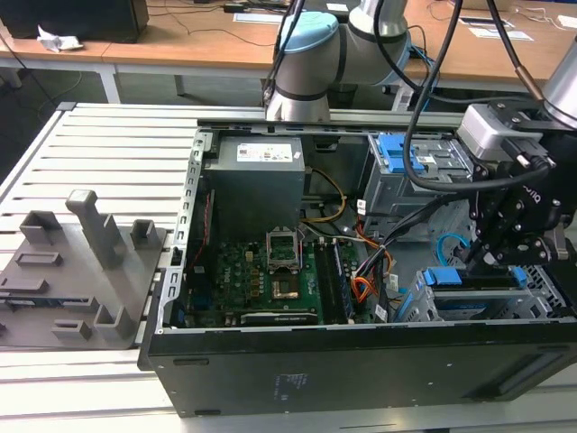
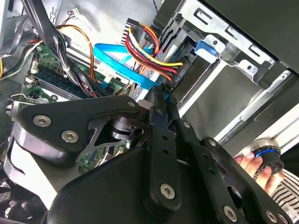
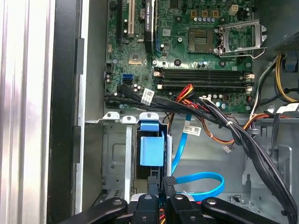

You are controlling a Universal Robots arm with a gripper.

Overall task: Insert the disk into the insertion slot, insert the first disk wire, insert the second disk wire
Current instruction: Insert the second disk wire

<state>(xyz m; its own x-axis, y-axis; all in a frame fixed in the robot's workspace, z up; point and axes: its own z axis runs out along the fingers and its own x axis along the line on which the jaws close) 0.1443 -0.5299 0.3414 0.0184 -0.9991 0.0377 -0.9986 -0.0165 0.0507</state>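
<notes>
— End effector (image 3: 161, 186) status?
— My fingers look closed on the second disk wire (image 3: 198, 179), which loops beside the disk (image 1: 476, 290) already seated in the insertion slot (image 1: 550, 293).
— Step?
— Wiring, I judge. It needs fine alignment; the first disk wire (image 2: 147, 49) crowds close.

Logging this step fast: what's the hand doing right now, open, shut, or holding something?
Hand: closed, its fingertips most likely gripping the light-blue cable near the drive cage.
</notes>
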